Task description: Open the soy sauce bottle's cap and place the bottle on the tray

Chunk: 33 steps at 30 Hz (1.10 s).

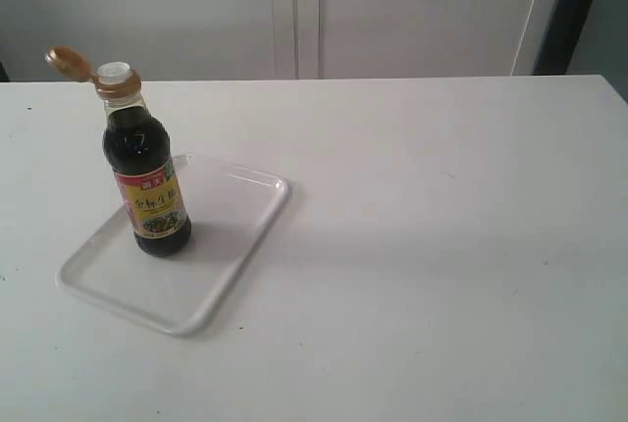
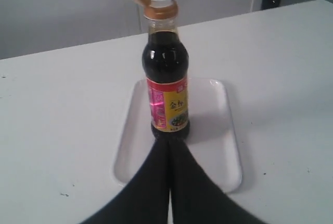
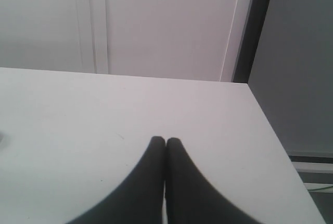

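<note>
The soy sauce bottle (image 1: 147, 182) stands upright on the white tray (image 1: 235, 236) at the left of the table. Its orange-brown cap (image 1: 74, 64) is flipped open, the lid hanging back on its hinge and the white spout (image 1: 114, 72) bare. In the left wrist view the bottle (image 2: 166, 88) stands on the tray (image 2: 218, 130) just beyond my left gripper (image 2: 169, 141), which is shut and holds nothing. My right gripper (image 3: 165, 141) is shut too, over bare table, far from the bottle. Neither gripper shows in the exterior view.
The white table (image 1: 442, 245) stretches to the right of the tray. A pale wall with panel seams (image 1: 304, 10) runs behind it. The table's right edge (image 3: 281, 151) shows in the right wrist view, with a dark post beyond.
</note>
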### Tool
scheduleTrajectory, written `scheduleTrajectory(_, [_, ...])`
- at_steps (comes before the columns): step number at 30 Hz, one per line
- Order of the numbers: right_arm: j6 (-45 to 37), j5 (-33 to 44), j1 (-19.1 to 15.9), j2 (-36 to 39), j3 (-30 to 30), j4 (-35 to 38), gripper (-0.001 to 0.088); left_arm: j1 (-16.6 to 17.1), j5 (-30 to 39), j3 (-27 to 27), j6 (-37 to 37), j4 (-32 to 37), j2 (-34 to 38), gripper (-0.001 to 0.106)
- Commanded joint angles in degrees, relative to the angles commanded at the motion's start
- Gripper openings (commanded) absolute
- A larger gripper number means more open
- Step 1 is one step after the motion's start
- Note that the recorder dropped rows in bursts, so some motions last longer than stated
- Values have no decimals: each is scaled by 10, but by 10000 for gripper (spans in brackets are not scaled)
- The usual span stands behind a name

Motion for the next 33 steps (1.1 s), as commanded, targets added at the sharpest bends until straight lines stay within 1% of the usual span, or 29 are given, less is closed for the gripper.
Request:
scheduleTrajectory(4, [0,0,0,0,0,0,0,26,0,26,2,-9,-29,0])
scheduleTrajectory(8, [0,0,0,0,0,0,0,47,-12,67,2,-9,-53,0])
scheduleTrajectory(14, [0,0,0,0,0,0,0,80,-27,123,-1,-7,-53,0])
scheduleTrajectory(19, [0,0,0,0,0,0,0,82,-35,155,-1,0,-53,0])
scheduleTrajectory(22, [0,0,0,0,0,0,0,82,-35,183,-1,9,-53,0])
scheduleTrajectory(33, [0,0,0,0,0,0,0,82,-61,186,6,10,-53,0])
